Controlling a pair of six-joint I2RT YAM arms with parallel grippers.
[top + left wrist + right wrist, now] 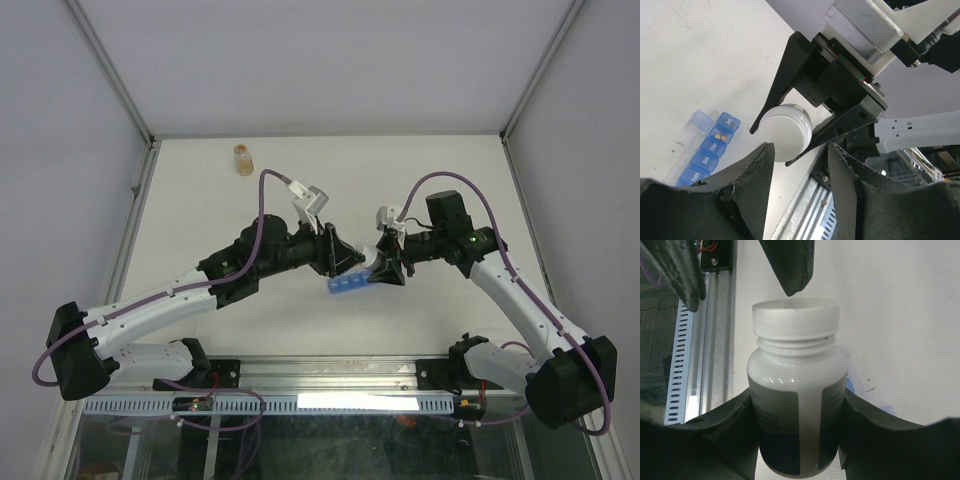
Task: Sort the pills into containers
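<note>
Holding a white plastic bottle (790,375) by its body, my right gripper (797,400) has both dark fingers pressed against the bottle's sides. The bottle's ribbed white screw cap (795,317) points away from my right wrist, toward 9 o'clock in the overhead view. The cap is on the bottle.

My left gripper (800,152) faces that cap from the 9 o'clock side. Its jaws stand apart with a clear gap between them. From my left wrist the round end of the cap shows in that gap, one finger close at its 7 o'clock edge and the other at 4 o'clock. From my right wrist, one of the left fingers (790,265) hangs with its tip just over the cap at 12 o'clock, and the other sits off at 10 o'clock. I cannot tell whether either finger touches the cap.

The strip of small square translucent-blue plastic compartments (707,155) lies flat on the white table (420,170), just below where the two grippers meet, at about 7 o'clock from the bottle overhead. One compartment near the far end has its hinged lid (701,121) flipped open, and two small orange pills (720,135) lie inside it. The compartments nearer me have their labelled lids down.

A small amber-orange bottle (243,158) stands upright well apart, near the table's far edge at 11 o'clock.
</note>
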